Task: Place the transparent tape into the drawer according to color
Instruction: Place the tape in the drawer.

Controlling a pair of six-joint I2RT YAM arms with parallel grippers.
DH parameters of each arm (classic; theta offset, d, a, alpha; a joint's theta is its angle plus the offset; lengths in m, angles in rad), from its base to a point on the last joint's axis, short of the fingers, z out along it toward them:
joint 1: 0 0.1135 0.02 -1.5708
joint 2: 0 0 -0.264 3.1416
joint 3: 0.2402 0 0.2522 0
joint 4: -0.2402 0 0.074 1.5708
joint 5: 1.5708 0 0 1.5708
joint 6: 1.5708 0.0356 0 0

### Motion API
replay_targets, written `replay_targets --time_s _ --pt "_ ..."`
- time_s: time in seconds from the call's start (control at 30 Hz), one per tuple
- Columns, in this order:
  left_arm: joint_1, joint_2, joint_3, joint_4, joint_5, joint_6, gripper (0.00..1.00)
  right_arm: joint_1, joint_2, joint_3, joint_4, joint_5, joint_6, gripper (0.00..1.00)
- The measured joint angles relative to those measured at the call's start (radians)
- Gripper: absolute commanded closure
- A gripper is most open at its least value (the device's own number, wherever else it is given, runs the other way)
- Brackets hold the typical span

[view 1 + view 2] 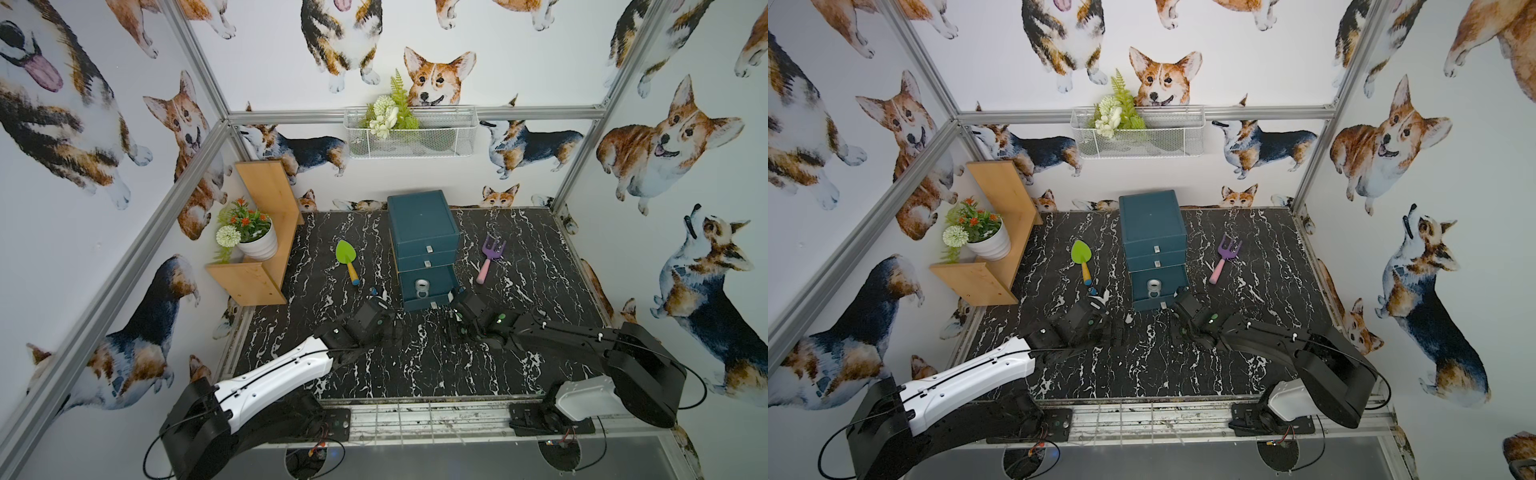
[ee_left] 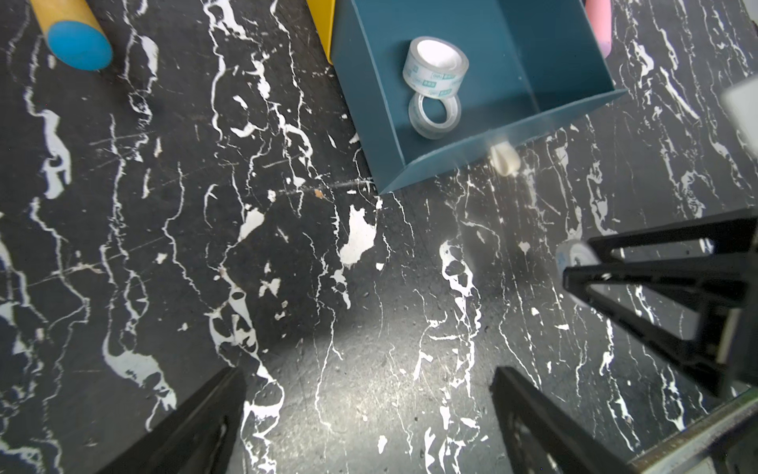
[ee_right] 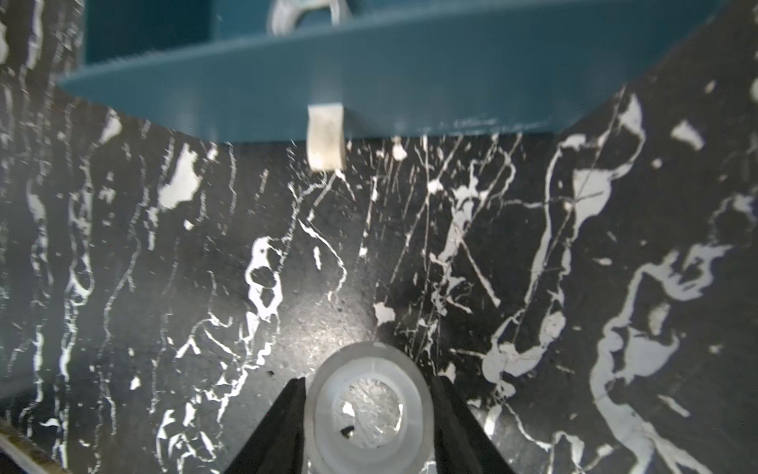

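Right wrist view: the right gripper (image 3: 369, 392) is clamped across the outer rim of a clear tape roll (image 3: 369, 361), one jaw on each side, the hole facing the camera; the roll sits short of the front panel of the open bottom drawer (image 3: 410, 111), near its silver handle (image 3: 326, 139); whether it clears the table (image 3: 205, 246) cannot be told. Left wrist view: a thick clear roll (image 2: 435, 65) and a thin clear roll (image 2: 434, 117) lie inside that drawer and appear to touch; the left gripper (image 2: 369, 377) stands spread wide and empty. Handling, as judged: the roll is probably light, with a stiff core and a slick wrap; take hold across the outer rim with moderate force, since smooth film may slip.
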Motion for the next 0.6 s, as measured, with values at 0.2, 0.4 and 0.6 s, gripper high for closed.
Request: replay_targets --time_s 0.2,0.4,0.6 --pt "0.0 0.075 -0.048 0.061 0.053 -0.022 0.01 0.0 -0.036 0.099 -0.009 0.002 -0.001 0.54" --pt "0.0 0.086 -0.055 0.092 0.071 -0.03 0.01 -0.068 0.066 0.264 0.012 0.027 -0.035 0.47" --pt "0.0 0.06 -0.033 0.083 0.065 -0.03 0.01 -0.101 0.215 0.352 0.029 0.067 -0.08 0.2"
